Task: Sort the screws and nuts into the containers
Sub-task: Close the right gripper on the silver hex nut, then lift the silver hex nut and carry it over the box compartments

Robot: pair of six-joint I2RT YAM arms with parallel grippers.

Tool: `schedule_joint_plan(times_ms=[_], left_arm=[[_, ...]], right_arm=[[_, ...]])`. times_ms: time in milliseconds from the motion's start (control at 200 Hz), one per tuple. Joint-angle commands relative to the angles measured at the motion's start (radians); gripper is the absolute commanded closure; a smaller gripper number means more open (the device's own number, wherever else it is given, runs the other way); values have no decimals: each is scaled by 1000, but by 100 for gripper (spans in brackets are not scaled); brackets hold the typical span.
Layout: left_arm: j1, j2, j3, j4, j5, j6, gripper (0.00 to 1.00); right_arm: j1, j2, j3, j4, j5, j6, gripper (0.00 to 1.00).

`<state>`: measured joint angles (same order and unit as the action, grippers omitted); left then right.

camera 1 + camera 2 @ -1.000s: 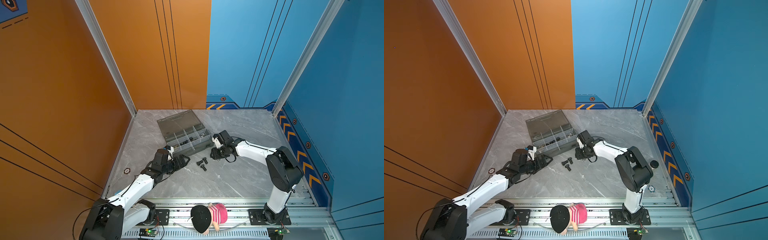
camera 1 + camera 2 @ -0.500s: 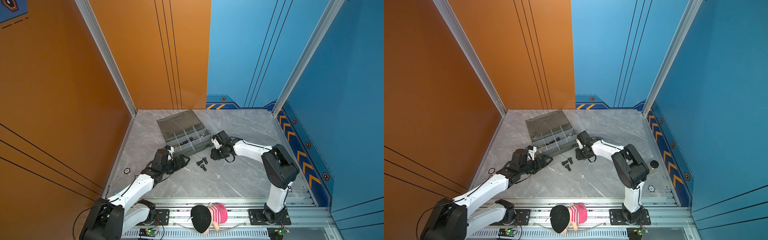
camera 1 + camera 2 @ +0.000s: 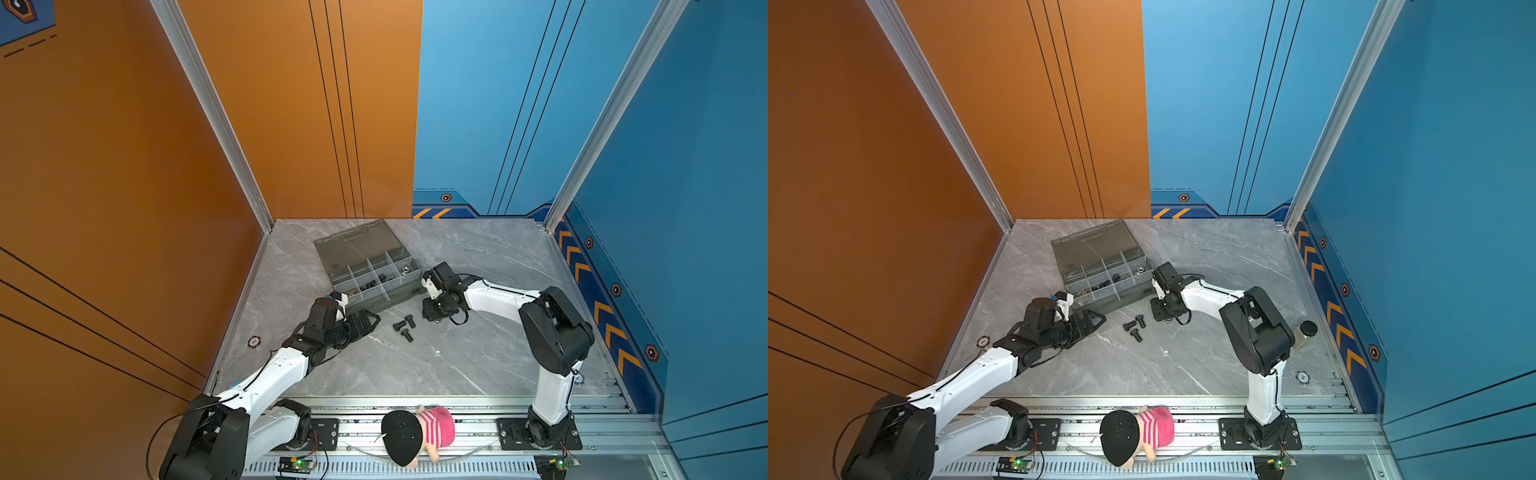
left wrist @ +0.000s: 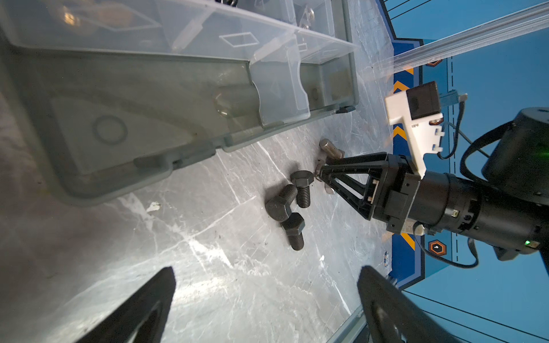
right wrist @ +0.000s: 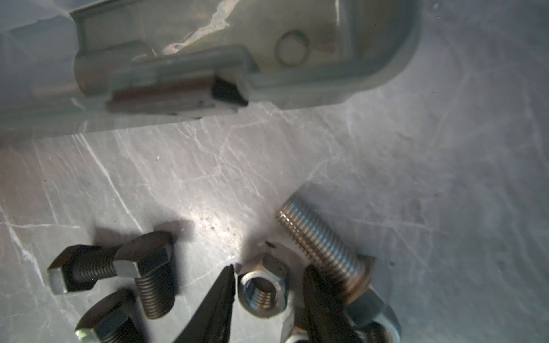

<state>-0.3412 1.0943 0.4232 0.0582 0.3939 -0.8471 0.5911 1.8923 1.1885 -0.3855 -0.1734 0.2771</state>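
The smoky grey organiser case [image 3: 376,309] lies open at mid table in both top views, its cells [image 3: 1100,276] holding small hardware. Three black screws [image 3: 405,328] [image 3: 1134,326] lie in front of it, with my right gripper [image 3: 432,318] just to their right. In the right wrist view its fingers straddle a silver hex nut [image 5: 263,292]; one touches it, the other stands slightly off. A silver screw [image 5: 323,246] lies beside that gripper [image 5: 270,267]. Left of the screws hovers my left gripper [image 3: 374,322] [image 4: 266,268], wide open and holding nothing.
A small glass jar with a black lid [image 3: 1306,332] stands near the right wall. A plush doll in a black cap [image 3: 415,432] lies on the front rail. The case's front wall [image 4: 148,104] is close to the left gripper. Orange and blue walls enclose the table.
The right gripper's fingers have drawn closer together around the silver nut. The right arm's elbow shifted slightly. The left arm has not moved.
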Motion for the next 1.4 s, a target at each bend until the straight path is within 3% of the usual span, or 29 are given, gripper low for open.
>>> schedule_joint_plan(times_ms=[0, 210, 425, 666, 856, 1397], left_arm=[[-8, 5, 29, 14, 11, -4, 2], [-8, -3, 28, 5, 7, -5, 2], [-10, -18, 26, -3, 4, -9, 2], [-10, -19, 26, 4, 5, -15, 2], [-13, -10, 25, 18, 7, -20, 2], [-22, -14, 25, 53, 7, -44, 2]], right_arm=[[14, 26, 3, -58, 26, -18, 66], [16, 16, -1, -52, 32, -17, 87], [1, -36, -18, -27, -9, -22, 98], [-34, -142, -22, 32, -128, -52, 100], [-66, -155, 88, 14, -146, -87, 100], [-101, 170, 526, 65, -91, -78, 99]])
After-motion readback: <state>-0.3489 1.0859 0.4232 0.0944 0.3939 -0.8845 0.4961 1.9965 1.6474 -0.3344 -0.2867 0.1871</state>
